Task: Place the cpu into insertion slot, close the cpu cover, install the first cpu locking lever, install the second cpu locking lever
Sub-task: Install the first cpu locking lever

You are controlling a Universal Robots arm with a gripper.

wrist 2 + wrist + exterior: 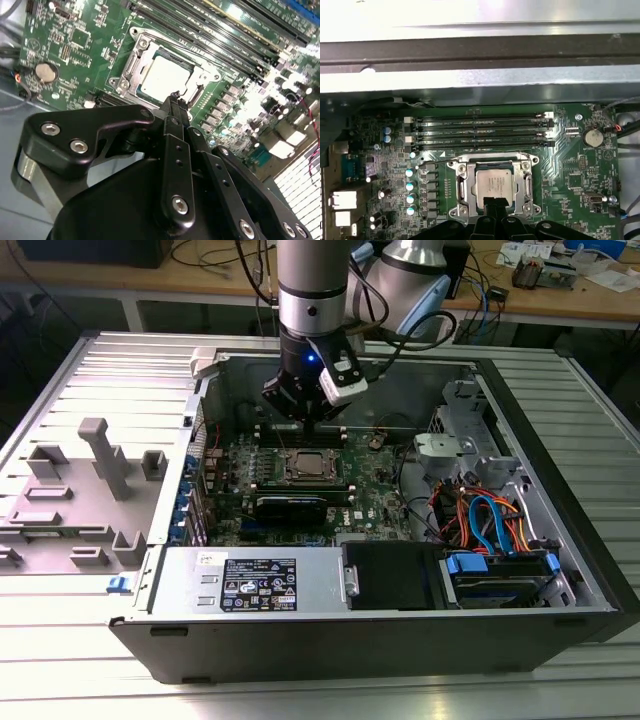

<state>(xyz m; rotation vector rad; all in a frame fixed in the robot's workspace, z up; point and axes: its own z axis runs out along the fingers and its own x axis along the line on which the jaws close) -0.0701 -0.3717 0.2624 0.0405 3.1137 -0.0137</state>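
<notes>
Arm (312, 285) vertical, black hand (175, 98) pointed straight down (fingers (171, 115) closed tight together, tips touching)

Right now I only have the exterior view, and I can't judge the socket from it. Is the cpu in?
Observer: Yes. In both wrist views the cpu lies flat in the slot.
Operator: And the cover?
Observer: It's down. In the first wrist view the cover lies flat, framing the cpu.
Operator: Where's the gripper?
Observer: In the second wrist view the gripper is shut. It points at the cover's edge on the side away from the memory slots. I cannot tell whether it touches.
</notes>
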